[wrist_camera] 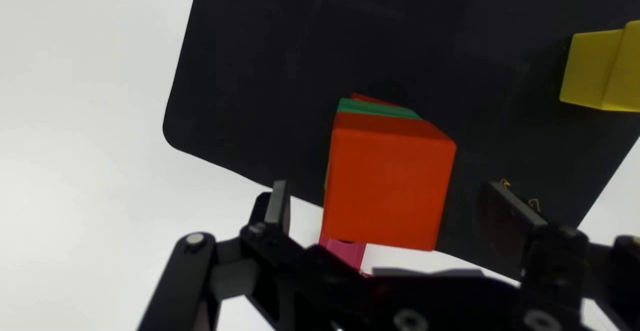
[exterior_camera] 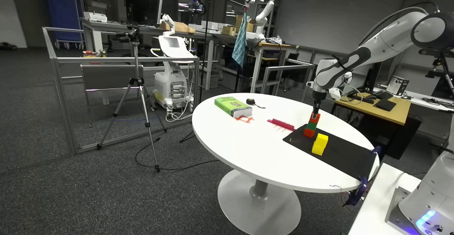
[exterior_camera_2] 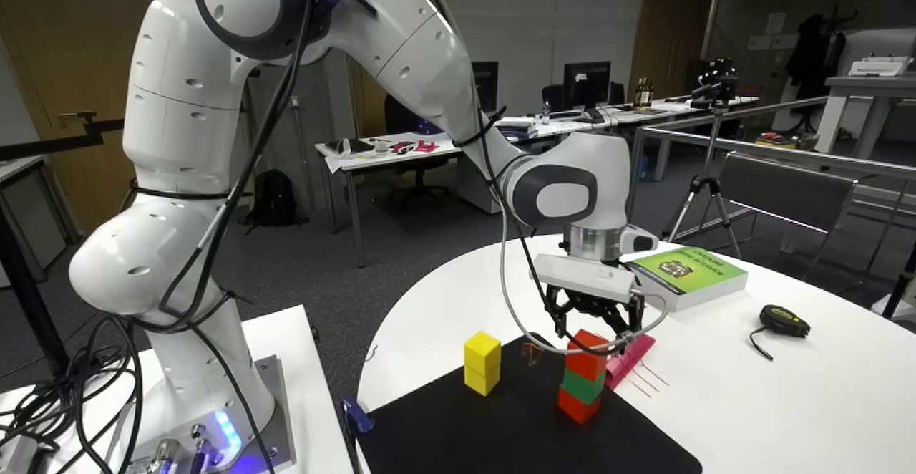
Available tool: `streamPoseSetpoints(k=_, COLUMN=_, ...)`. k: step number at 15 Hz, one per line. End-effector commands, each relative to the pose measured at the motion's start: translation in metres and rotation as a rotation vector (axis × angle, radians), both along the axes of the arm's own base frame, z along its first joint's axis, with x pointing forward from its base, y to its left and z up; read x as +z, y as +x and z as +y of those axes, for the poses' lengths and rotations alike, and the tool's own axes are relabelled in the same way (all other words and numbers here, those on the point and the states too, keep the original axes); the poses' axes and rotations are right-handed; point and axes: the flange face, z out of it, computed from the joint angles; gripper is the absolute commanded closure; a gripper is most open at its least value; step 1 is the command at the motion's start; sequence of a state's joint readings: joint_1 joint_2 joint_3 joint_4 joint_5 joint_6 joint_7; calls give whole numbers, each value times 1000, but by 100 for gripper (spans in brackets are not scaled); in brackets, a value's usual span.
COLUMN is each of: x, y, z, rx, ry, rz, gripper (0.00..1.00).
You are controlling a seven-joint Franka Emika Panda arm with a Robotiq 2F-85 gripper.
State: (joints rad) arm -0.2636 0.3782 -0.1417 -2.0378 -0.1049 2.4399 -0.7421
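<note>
A stack stands on the black mat (exterior_camera_2: 458,434): a red block (exterior_camera_2: 587,361) on top, a green block (exterior_camera_2: 582,387) in the middle and another red block (exterior_camera_2: 577,408) at the bottom. Its layers are slightly out of line. Directly over this stack is my gripper (wrist_camera: 387,206), pointing down. In the wrist view its fingers (wrist_camera: 278,206) are spread wide, one on either side of the top red block (wrist_camera: 390,186), with a gap on both sides. Nothing is held. Beside the stack, a yellow block (exterior_camera_2: 482,349) sits on a second yellow block (exterior_camera_2: 481,379).
A magenta piece (exterior_camera: 282,124) lies near the mat edge, with red marks on the white table (exterior_camera: 241,149). Farther off are a thick green book (exterior_camera: 233,106) and a tape measure (exterior_camera: 250,101). A blue clamp (exterior_camera: 361,189) grips the table edge at the mat. A cable hangs by the gripper.
</note>
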Motion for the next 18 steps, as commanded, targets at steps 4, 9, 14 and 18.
streamPoseSetpoints(k=4, x=-5, y=1, z=-2, rx=-2, ry=-17, rz=0, gripper=40)
streamPoseSetpoints(k=9, x=16, y=-10, z=-2, rx=-34, ry=-21, rz=-25, gripper=69)
streamPoseSetpoints(k=14, x=52, y=-44, z=-15, rx=-151, ry=-28, rz=-18, gripper=69)
streamPoseSetpoints(k=18, x=66, y=-85, z=-45, rx=-192, ry=-44, rz=-33, gripper=69)
